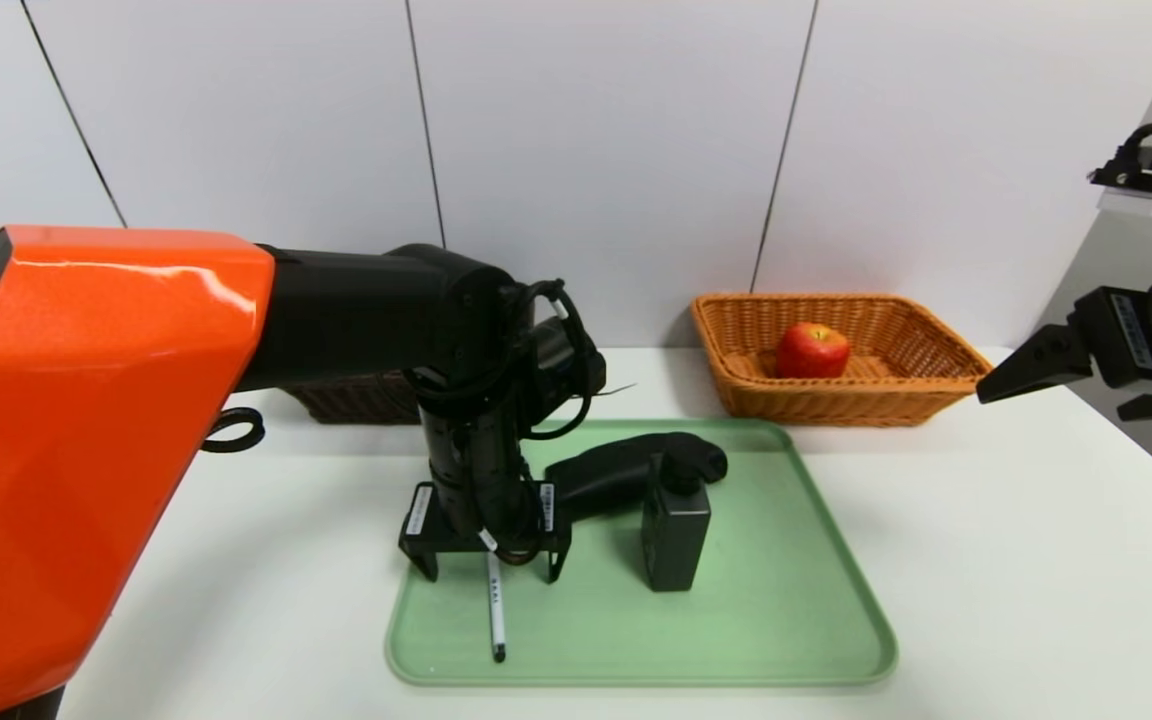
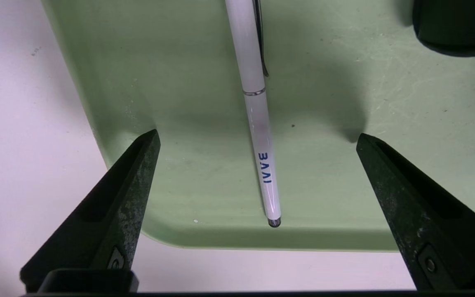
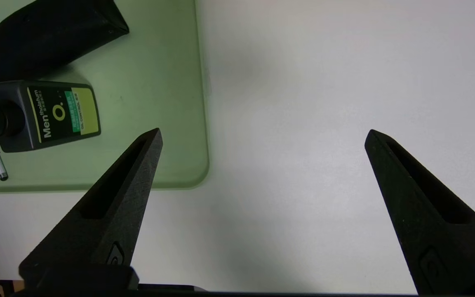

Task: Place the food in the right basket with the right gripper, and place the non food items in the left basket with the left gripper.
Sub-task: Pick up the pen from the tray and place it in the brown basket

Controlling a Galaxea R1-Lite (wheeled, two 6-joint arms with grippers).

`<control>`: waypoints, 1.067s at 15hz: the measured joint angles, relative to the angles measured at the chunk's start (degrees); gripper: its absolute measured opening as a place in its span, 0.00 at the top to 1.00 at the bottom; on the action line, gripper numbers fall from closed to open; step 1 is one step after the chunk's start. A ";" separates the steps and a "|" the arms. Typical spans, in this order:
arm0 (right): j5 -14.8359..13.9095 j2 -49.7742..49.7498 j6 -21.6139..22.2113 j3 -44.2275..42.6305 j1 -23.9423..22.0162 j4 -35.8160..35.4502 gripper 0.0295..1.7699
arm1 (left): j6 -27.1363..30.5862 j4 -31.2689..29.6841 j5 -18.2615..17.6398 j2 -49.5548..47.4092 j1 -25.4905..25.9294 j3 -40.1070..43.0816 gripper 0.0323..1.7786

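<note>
The white pen (image 1: 496, 615) lies on the green tray (image 1: 786, 600), and my left gripper (image 1: 488, 577) stands open straight over it, one finger on each side. In the left wrist view the pen (image 2: 254, 82) runs between the spread fingers of the left gripper (image 2: 258, 134), untouched. The black bottle (image 1: 676, 535) stands beside the black scanner (image 1: 636, 470) on the tray. The red apple (image 1: 812, 350) rests inside the orange-tan right basket (image 1: 836, 405). My right gripper (image 1: 1051, 404) hovers open and empty at the far right. The dark left basket (image 1: 356, 400) is mostly hidden behind the left arm.
In the right wrist view the right gripper (image 3: 263, 132) is above bare white table, with the tray corner (image 3: 159, 103), the bottle (image 3: 52, 117) and the scanner (image 3: 52, 37) off to one side. A white wall stands behind the baskets.
</note>
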 joint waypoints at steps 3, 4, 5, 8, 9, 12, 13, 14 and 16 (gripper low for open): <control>-0.05 -0.10 -0.07 0.00 0.00 0.00 0.04 | 0.01 -0.02 -0.02 0.00 -0.02 0.02 0.05; -0.05 -0.10 -0.07 0.00 0.00 -0.02 0.04 | 0.04 0.00 0.00 0.00 -0.05 0.05 0.05; -0.07 -0.10 -0.10 -0.05 0.00 -0.02 0.04 | 0.06 -0.02 0.02 0.00 -0.07 0.05 0.05; -0.09 -0.10 -0.24 -0.13 0.00 -0.02 0.04 | 0.06 -0.02 0.02 0.16 -0.07 0.05 0.05; -0.11 -0.10 -0.33 -0.15 -0.05 -0.02 0.04 | 0.04 -0.02 0.06 0.22 -0.07 0.05 0.05; -0.09 -0.10 -0.52 -0.24 -0.06 -0.05 0.04 | 0.09 -0.02 0.00 0.33 -0.07 -0.15 0.30; -0.11 -0.10 -0.52 -0.24 -0.05 -0.10 0.04 | 0.06 -0.02 0.05 0.35 -0.07 -0.15 0.38; -0.11 -0.10 -0.52 -0.26 -0.02 -0.07 0.04 | 0.06 -0.02 0.06 0.35 -0.07 -0.15 0.45; -0.09 -0.21 -0.51 -0.26 0.00 -0.10 0.04 | 0.06 -0.02 0.00 0.35 -0.07 -0.06 0.56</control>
